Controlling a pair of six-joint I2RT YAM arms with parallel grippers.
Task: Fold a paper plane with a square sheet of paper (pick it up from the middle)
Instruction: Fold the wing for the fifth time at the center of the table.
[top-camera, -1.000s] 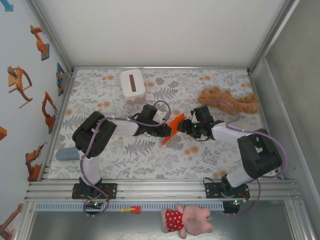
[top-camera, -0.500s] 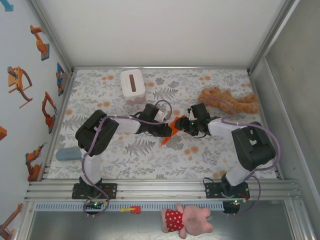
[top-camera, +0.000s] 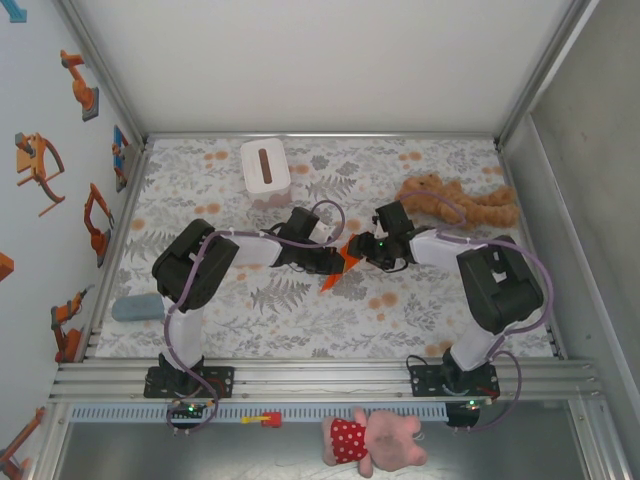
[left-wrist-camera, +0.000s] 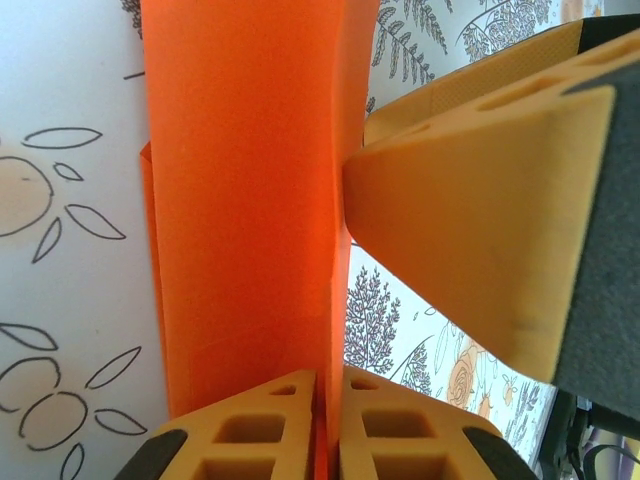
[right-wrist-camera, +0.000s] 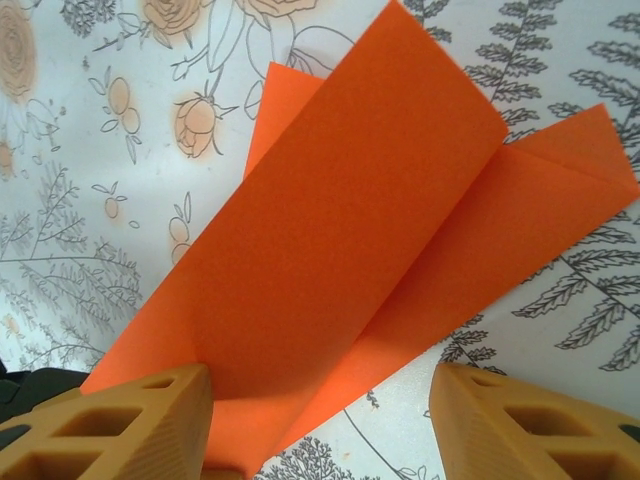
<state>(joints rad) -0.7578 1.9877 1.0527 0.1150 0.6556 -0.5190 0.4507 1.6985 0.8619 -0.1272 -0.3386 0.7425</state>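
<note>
1. Left gripper (top-camera: 337, 262) is clamped shut on the thin bright orange sheet of paper (top-camera: 329, 278), near the middle of the floral-patterned surface (top-camera: 290, 320). In the left wrist view its two tan fingertips (left-wrist-camera: 250, 435) press together on a raised edge of the sheet at the bottom of the frame.
2. The orange sheet of paper (left-wrist-camera: 240, 200) is folded lengthwise into a long, layered shape. In the left wrist view it runs as a tall band from the pinch up to the top edge, with a second layer peeking out along its left side.
3. In the right wrist view the orange sheet of paper (right-wrist-camera: 340, 230) lies slanted on the surface (right-wrist-camera: 80, 150). A broad upper flap covers a lower layer, whose corners show at the upper left and at the right.
4. The right gripper (right-wrist-camera: 320, 430) stands with its jaws well apart, straddling the near end of the sheet. One tan finger (right-wrist-camera: 130, 430) sits at the paper's lower left corner. The other (right-wrist-camera: 530, 430) is clear of the paper, over bare surface.
5. In the left wrist view one thick tan finger (left-wrist-camera: 470, 230) of the right gripper comes in from the right, and its tip meets the right edge of the paper band.
6. Seen from above, the right gripper (top-camera: 360, 250) faces the left gripper almost tip to tip, the orange sheet between them.
7. A white tissue box (top-camera: 265, 170) stands at the back of the surface, a little left of centre, well apart from the paper. A tan plush toy (top-camera: 460, 203) lies at the far right. A small grey-blue block (top-camera: 137, 306) rests at the left edge.
</note>
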